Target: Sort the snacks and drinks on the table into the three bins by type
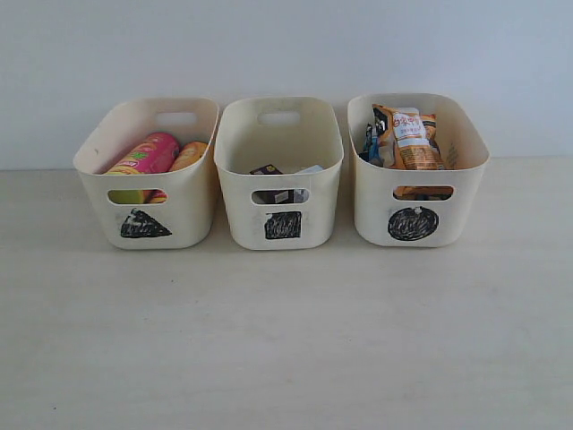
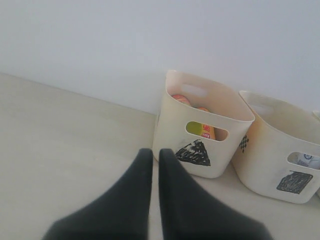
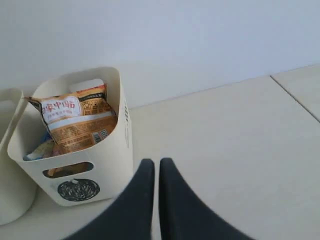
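Currently, the pale surface (image 1: 286,340) carries three matching cream plastic tubs in a row near the white wall (image 1: 286,54). In the exterior view they are the triangle bin (image 1: 183,219) on the left, the square bin (image 1: 242,210) in the middle and the circle bin (image 1: 372,210) on the right. Each has handle cutouts and a black mark on its front wall.

Contents:
- Triangle bin: a pink chip tube (image 1: 148,154) and a yellow-orange chip tube (image 1: 189,155) lie tilted, side by side and touching.
- Square bin: a dark purple drink carton (image 1: 266,170) and a white drink carton (image 1: 311,169) sit low inside. Only their tops show above the front rim.
- Circle bin: an orange-brown snack bag (image 1: 410,139) stands upright and rises above the rim. A blue snack bag (image 1: 368,143) sits beside it on the side toward the square bin.

Hand state:
- Left hand (image 2: 155,155): the dark fingers are closed to a narrow slit and grip nothing. The hand hangs over the surface in front of the triangle bin, apart from it.
- Right hand (image 3: 156,165): the fingers are closed to a narrow slit and grip nothing. The hand hangs over the surface near the front corner of the circle bin.
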Robot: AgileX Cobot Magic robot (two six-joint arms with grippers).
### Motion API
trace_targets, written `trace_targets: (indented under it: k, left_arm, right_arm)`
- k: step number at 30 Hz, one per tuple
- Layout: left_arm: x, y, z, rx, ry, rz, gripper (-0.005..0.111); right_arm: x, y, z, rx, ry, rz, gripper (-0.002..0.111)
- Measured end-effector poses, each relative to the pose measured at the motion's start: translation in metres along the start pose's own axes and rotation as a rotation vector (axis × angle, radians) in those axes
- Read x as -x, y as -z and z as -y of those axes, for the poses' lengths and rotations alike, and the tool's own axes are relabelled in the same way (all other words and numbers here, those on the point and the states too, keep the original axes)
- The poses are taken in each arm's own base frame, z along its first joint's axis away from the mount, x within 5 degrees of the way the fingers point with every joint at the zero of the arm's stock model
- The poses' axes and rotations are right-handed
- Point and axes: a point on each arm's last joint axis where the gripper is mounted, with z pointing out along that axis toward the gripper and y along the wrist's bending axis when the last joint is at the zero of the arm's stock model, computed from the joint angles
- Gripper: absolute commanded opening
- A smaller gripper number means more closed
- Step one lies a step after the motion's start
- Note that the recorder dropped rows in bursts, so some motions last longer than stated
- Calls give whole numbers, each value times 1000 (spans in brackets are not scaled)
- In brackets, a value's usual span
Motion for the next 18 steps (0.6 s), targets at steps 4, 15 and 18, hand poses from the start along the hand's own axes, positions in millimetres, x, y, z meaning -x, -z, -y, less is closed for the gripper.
trace_targets:
  k: [4, 15, 18]
  left_arm:
    - [0, 0, 0, 0, -2, 0, 4]
    - [0, 0, 0, 0, -2, 0, 4]
    - [0, 0, 0, 0, -2, 0, 4]
  right_arm:
    - [-8, 17, -1, 24, -41, 48, 0]
    - [-33, 44, -18, 222, -7, 104, 0]
    - [-45, 47, -15, 233, -5, 121, 0]
